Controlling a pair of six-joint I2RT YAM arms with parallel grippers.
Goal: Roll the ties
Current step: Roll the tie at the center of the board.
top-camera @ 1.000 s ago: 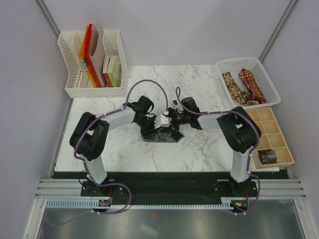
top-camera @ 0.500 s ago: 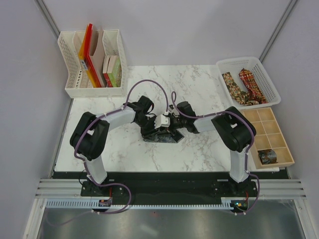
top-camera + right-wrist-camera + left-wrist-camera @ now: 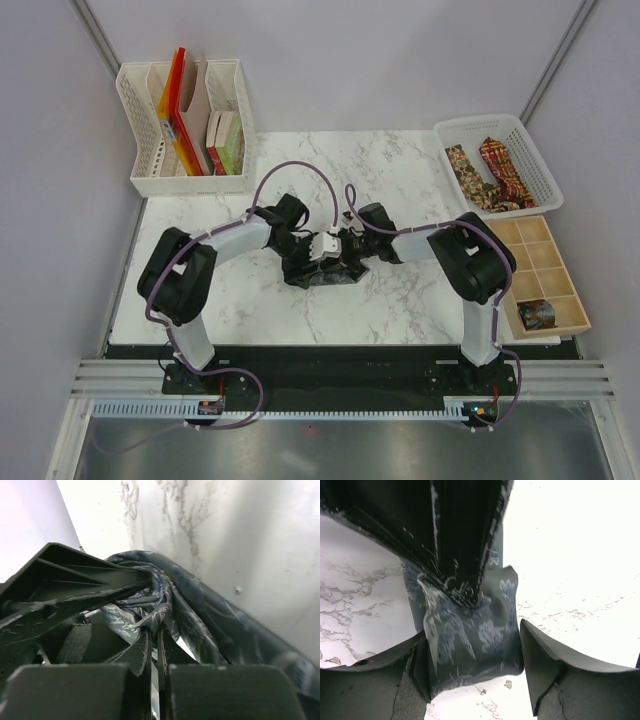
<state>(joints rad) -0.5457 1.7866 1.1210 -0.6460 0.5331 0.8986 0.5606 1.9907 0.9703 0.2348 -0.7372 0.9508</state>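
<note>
White marble table (image 3: 400, 170) is filling the middle of a grey-walled booth, with a white rack (image 3: 150, 180) of coloured books standing at the far left. A white basket (image 3: 543, 170) is sitting at the far right, and a brown-gold tie (image 3: 465, 170) and a red tie (image 3: 500, 165) are lying loose inside it. Just near of the basket, a wooden tray (image 3: 545, 262) is holding a dark patterned roll (image 3: 535, 315) in one near compartment, probably a finished tie.

At mid-table the dark grey-green tie (image 3: 322, 275) is lying bunched between both arms. The right gripper (image 3: 155, 635) is pinching a fold of it, jaws closed tight on the cloth. The left gripper (image 3: 472, 635) is standing with its jaws apart on either side of the folded end; the left finger is brushing the fabric, while the other is showing a gap.

This tie is looking light, limp and smooth, likely silky, so it is going to slump, slide and spring out of any loose coil. Gripping across its flat width, close to the turn being formed, is looking safest. A pinch on one thin layer or on an edge is risking the layers slipping apart and the roll going crooked.
</note>
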